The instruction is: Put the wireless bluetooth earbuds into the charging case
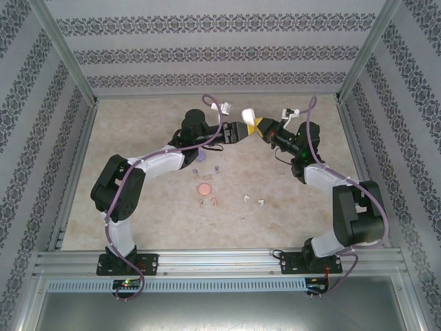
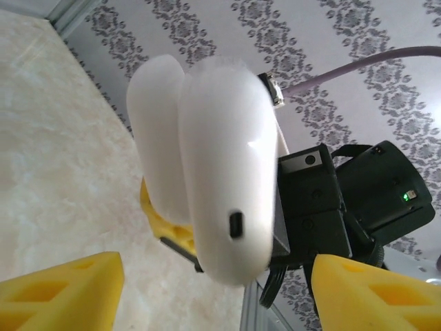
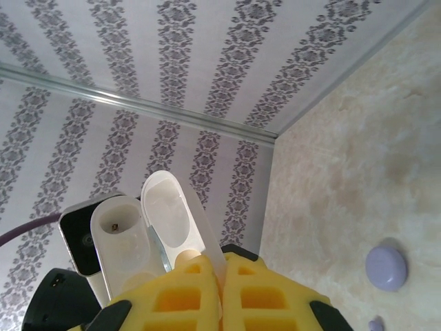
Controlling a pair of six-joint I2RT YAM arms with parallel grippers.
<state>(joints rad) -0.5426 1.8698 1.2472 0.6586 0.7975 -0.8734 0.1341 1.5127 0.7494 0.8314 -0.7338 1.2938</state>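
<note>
**A:** What takes up the most room?

**B:** The desk point(image 1: 289, 200), pale and marbled. Both arms reach to its far middle and meet there above the surface.

**A:** How do the end effectors stand?

**B:** The left end effector point(image 2: 217, 293) is spread. Its yellow fingers stand on either side of the white charging case point(image 2: 213, 172) and apart from it. The right end effector point(image 3: 220, 289) is pressed together, pinching the thin edge of the case's open lid.

**A:** So the case is off the desk?

**B:** Yes, held up at the far middle with its lid swung open.

**A:** Any other cases?

**B:** A round pink case point(image 1: 204, 188) lies closed near the middle of the desk. A purple case point(image 3: 386, 267) also rests on the desk.

**A:** And the earbuds?

**B:** All loose on the desk, well apart from the raised case. The purplish earbuds point(image 1: 217, 167) lie just on the far side of the pink case and the pinkish earbuds point(image 1: 214, 202) just on its near side. The white earbuds point(image 1: 246, 198) lie to the right of the pinkish ones.
</note>
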